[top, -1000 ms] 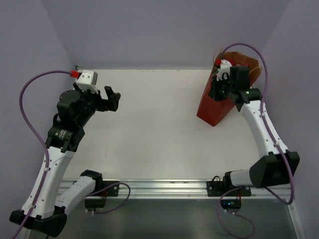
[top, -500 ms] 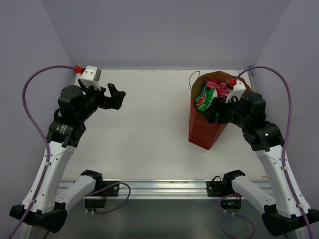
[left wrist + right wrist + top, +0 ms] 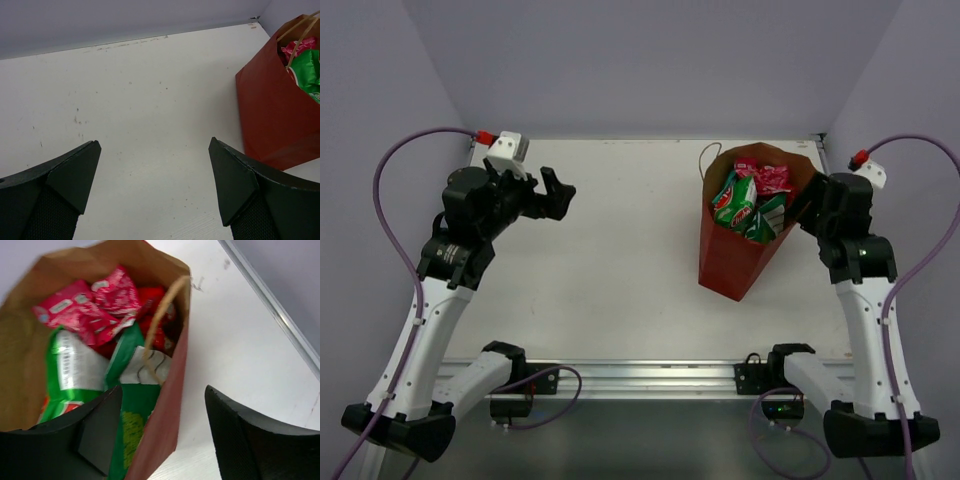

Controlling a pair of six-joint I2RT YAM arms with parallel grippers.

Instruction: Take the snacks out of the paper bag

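right wrist view: right tool (image 3: 162, 405) wide and empty at the near rim of the paper bag (image 3: 160, 445), upright at the far right of the counter (image 3: 240, 340); inside, green chip bags (image 3: 70, 365) nearest, pink sachets (image 3: 85, 310) beyond; left tool (image 3: 153, 145) wide, empty, well apart

Pale lilac walls (image 3: 650, 60) close in on three sides of the white worktop (image 3: 620, 260), faintly scuffed under soft, even light; a metal rail (image 3: 650, 372) runs along the worktop's near edge.
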